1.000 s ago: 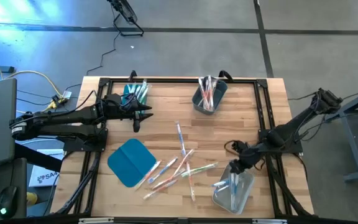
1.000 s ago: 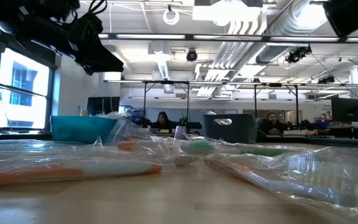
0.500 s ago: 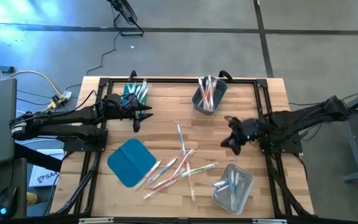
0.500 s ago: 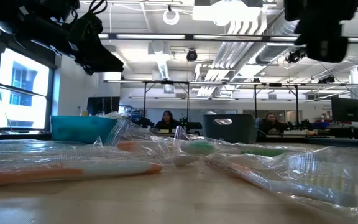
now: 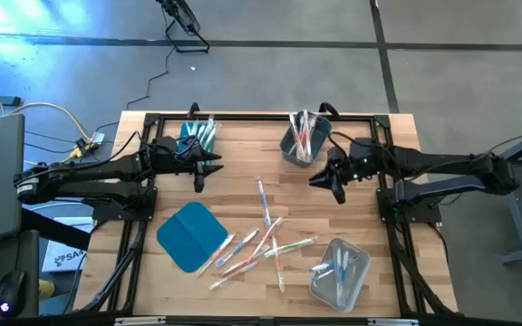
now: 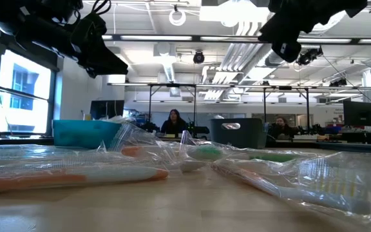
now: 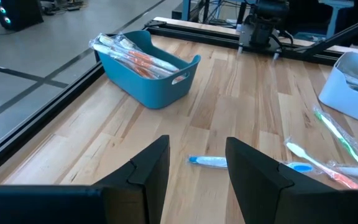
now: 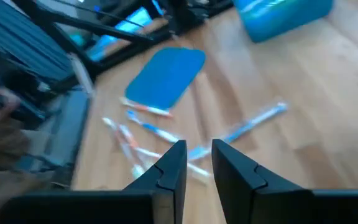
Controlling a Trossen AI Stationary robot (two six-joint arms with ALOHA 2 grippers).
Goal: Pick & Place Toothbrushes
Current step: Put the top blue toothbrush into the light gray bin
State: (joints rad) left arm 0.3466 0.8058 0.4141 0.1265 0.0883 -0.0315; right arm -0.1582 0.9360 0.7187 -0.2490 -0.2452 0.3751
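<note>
Now that the right claw has swung from the clear bin toward the dark grey bin, empty and slightly open, another pick looks next.

The left claw waits, open.

Toothbrushes blurred up close, prob. wrapped; count unclear.

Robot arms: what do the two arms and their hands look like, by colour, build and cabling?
Both arms are dark, nearly black, built of slim jointed segments. The left hand and right hand each end in two dark, flat, angular fingers, seen close in the wrist views. Thin dark cables run along the right arm. No markings can be made out.
</note>
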